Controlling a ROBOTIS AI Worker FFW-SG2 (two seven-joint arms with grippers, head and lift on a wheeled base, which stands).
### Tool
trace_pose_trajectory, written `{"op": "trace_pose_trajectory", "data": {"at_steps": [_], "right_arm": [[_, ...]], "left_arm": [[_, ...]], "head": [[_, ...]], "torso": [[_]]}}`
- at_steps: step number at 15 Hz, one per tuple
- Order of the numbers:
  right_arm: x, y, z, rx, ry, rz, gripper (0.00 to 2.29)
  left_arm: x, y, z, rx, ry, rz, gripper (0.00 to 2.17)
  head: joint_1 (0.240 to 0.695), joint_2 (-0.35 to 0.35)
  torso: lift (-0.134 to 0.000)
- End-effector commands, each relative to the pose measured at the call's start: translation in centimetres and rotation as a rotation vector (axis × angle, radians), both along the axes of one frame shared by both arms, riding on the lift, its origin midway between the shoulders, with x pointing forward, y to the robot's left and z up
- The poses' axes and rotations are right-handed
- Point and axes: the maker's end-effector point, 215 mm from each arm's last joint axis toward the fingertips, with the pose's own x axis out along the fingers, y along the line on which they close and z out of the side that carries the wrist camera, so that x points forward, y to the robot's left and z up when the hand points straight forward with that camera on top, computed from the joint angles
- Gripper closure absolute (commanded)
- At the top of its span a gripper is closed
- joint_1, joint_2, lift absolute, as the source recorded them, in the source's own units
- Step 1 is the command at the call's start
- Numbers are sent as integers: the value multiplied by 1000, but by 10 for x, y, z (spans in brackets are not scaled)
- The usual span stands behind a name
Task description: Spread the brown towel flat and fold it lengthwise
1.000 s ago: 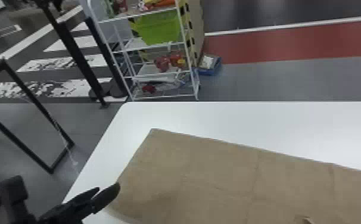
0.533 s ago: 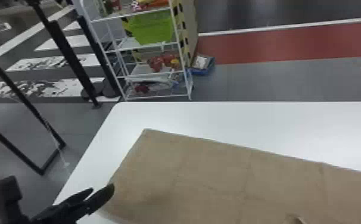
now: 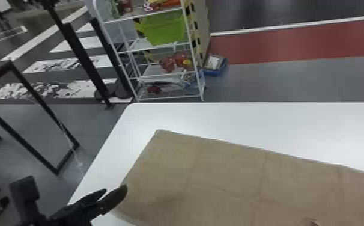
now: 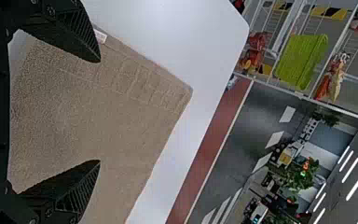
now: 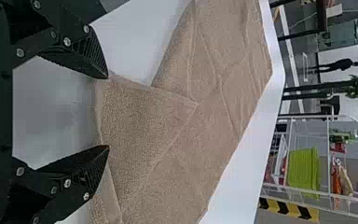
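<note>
The left arm (image 3: 71,217) comes in low from the near left and slants forward and in to the right. Its left claw (image 3: 114,190) is over the near left part of the white table (image 3: 256,120), by the side edge of the brown towel (image 3: 220,168). The two fingers are spread wide, with a big gap between them, and they pinch nothing. Some of the towel shows between them and past their tips. One towel corner lies out ahead of this claw, and a small white tag (image 4: 100,36) sits on the towel's edge, just beside one finger.

The right claw (image 5: 107,112) is only part open — it has nothing in its grip. It points across the towel to the far left. Right ahead of its tips, a piece of towel is folded back into a pointy flap (image 5: 142,112), on top of the flatter part. One finger is very near the flap's edge — I can't tell if they touch.

Well past the table, far ahead of the left claw, is a white rack (image 3: 169,98) with a green basket (image 3: 166,28) on it.
</note>
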Motion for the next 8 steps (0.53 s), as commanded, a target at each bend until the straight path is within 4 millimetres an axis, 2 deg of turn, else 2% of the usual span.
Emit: {"op": "trace_pose_trajectory", "data": {"at_steps": [1, 4, 8], "right_arm": [[-1, 9, -8, 3, 16, 11, 437], [2, 18, -15, 1, 29, 19, 569], [5, 13, -12, 6, 25, 10, 1231]], "left_arm": [[0, 0, 0, -1, -3, 1, 137], [-2, 2, 1, -1, -2, 3, 137], [-5, 3, 1, -3, -1, 0, 137]], "head": [[695, 343], [695, 350], [695, 350]], "torso": [[-123], [-123], [-123]]}}
